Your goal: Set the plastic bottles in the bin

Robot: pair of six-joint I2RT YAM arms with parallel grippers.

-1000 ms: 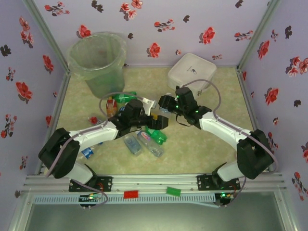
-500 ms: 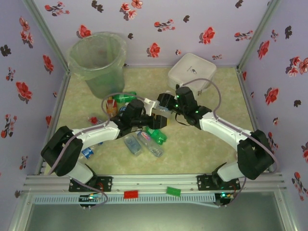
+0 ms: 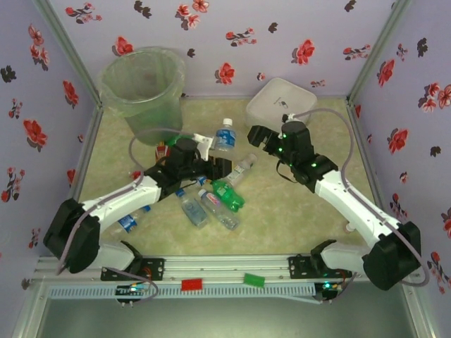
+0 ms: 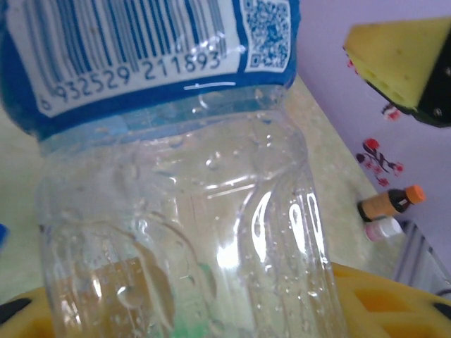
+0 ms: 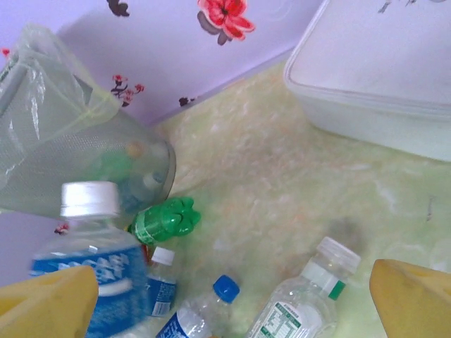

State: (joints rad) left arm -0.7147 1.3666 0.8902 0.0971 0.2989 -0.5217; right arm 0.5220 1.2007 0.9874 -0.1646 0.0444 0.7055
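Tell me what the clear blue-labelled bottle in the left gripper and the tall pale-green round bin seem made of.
The clear blue-labelled bottle looks like thin glossy transparent plastic: ribbed see-through walls, bright highlights. The tall pale-green round bin seems fine see-through metal mesh, lined with a crinkly clear bag.

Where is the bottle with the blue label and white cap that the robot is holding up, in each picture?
Top camera: the bottle stands upright, a little up and left of the middle.
Left wrist camera: the bottle is very close up, across the middle, its blue label at the top.
Right wrist camera: the bottle is in the bottom left corner, white cap up.
Shared landmark: the purple flowered wall.
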